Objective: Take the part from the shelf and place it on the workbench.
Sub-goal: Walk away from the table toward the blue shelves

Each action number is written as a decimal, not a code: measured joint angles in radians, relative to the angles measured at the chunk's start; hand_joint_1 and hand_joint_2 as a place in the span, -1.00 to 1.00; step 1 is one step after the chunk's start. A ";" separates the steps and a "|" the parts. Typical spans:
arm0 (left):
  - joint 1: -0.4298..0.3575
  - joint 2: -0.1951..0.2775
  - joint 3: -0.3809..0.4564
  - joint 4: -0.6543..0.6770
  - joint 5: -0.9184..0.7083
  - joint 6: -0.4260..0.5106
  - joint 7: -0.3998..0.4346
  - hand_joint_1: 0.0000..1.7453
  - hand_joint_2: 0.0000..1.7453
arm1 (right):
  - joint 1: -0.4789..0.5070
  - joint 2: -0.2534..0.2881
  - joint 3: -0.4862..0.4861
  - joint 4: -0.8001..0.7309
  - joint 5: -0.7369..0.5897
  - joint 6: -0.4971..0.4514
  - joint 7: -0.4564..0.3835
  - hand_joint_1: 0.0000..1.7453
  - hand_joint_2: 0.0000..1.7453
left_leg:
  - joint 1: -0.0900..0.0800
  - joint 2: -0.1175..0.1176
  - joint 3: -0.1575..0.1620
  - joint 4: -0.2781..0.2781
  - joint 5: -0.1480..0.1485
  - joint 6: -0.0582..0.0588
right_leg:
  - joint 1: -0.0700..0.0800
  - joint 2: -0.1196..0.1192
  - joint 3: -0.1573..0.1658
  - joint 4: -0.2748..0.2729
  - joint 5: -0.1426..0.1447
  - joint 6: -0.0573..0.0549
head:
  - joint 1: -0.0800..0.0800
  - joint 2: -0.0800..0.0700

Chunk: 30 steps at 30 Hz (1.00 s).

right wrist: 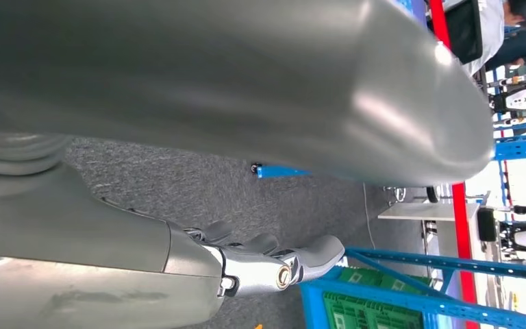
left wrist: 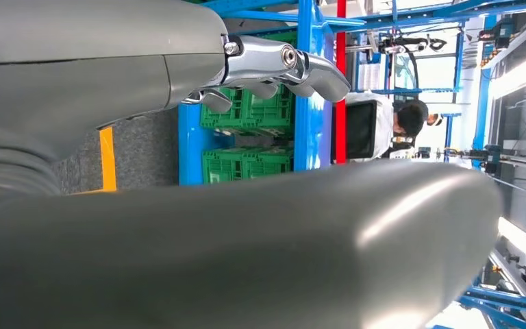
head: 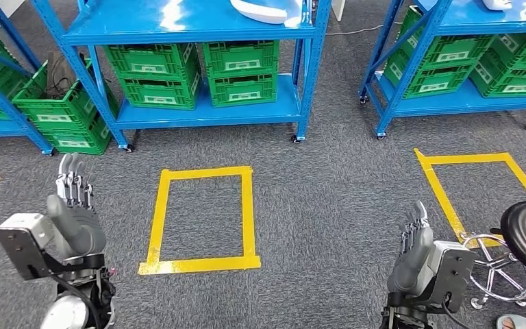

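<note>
A white curved part (head: pixel 267 9) lies on the upper deck of the blue shelf (head: pixel 178 24) straight ahead, cut off by the picture's top edge. My left hand (head: pixel 74 199) hangs low at the left with its fingers straight and apart, holding nothing. My right hand (head: pixel 414 243) hangs low at the right, also holding nothing. Both are far from the shelf. In the left wrist view the left hand's fingers (left wrist: pixel 274 62) stretch out with nothing in them. In the right wrist view the right hand's fingers (right wrist: pixel 274 264) are equally bare.
Green crates (head: pixel 198 72) fill the shelf's lower deck. A second blue shelf (head: pixel 466 41) with crates stands at the right. Yellow tape rectangles (head: pixel 202 219) mark the grey carpet. A black stool (head: pixel 524 240) stands by my right hand. A person (left wrist: pixel 397 127) sits far off.
</note>
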 joint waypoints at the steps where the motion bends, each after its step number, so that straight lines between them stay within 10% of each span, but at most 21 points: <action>1: -0.001 0.000 0.000 0.000 0.000 -0.001 0.000 -1.00 -1.00 | 0.000 0.000 0.000 0.000 -0.002 0.000 0.000 -1.00 -1.00 | -0.001 0.001 0.030 -0.050 0.012 0.005 | 0.001 0.000 -0.002 0.007 -0.004 0.007 | -0.002 0.000; 6: -0.003 0.000 0.000 -0.001 -0.003 -0.003 0.000 -1.00 -1.00 | -0.002 0.000 0.000 0.000 -0.013 -0.004 0.000 -1.00 -1.00 | -0.002 -0.005 0.051 -0.085 0.020 0.036 | -0.001 0.002 -0.020 0.029 -0.013 0.036 | 0.003 0.000; 10: -0.003 0.000 0.000 0.000 -0.003 -0.005 0.001 -1.00 -1.00 | 0.000 0.000 0.000 0.000 -0.024 -0.007 -0.001 -1.00 -1.00 | 0.001 -0.005 0.047 -0.087 0.024 0.047 | -0.012 0.005 -0.119 0.234 -0.114 0.057 | 0.024 0.000; 12: -0.003 0.000 0.000 0.001 -0.003 -0.007 0.002 -1.00 -1.00 | 0.003 0.000 0.000 0.002 -0.028 -0.007 -0.002 -1.00 -1.00 | 0.000 -0.006 0.045 -0.086 0.024 0.048 | -0.015 0.005 -0.152 0.299 -0.120 0.059 | 0.030 0.000; 17: -0.004 0.000 0.000 0.002 -0.002 -0.009 0.003 -1.00 -1.00 | 0.002 0.000 0.000 0.003 -0.031 -0.007 -0.003 -1.00 -1.00 | -0.003 -0.011 0.042 -0.085 0.025 0.040 | -0.011 0.008 -0.026 0.039 -0.007 0.040 | 0.042 0.000; 22: -0.005 0.000 0.000 0.001 -0.011 -0.008 0.014 -1.00 -1.00 | 0.000 0.000 0.000 0.001 -0.033 -0.007 -0.004 -1.00 -1.00 | -0.001 -0.010 0.023 -0.065 0.013 0.013 | -0.010 0.007 -0.002 -0.005 0.004 0.015 | 0.036 0.000; 27: -0.002 0.003 -0.001 0.002 -0.023 -0.006 0.021 -1.00 -1.00 | 0.000 0.001 0.000 0.003 -0.037 -0.007 -0.002 -1.00 -1.00 | 0.000 -0.007 -0.102 0.187 -0.084 0.004 | -0.011 0.004 0.001 -0.013 0.006 0.004 | 0.006 0.000; 30: -0.003 0.004 -0.001 0.002 -0.025 -0.006 0.021 -1.00 -1.00 | 0.001 0.001 0.000 0.004 -0.037 -0.007 -0.002 -1.00 -1.00 | 0.000 -0.003 -0.029 0.044 -0.002 0.008 | -0.010 0.006 0.003 -0.004 0.000 0.009 | -0.005 0.000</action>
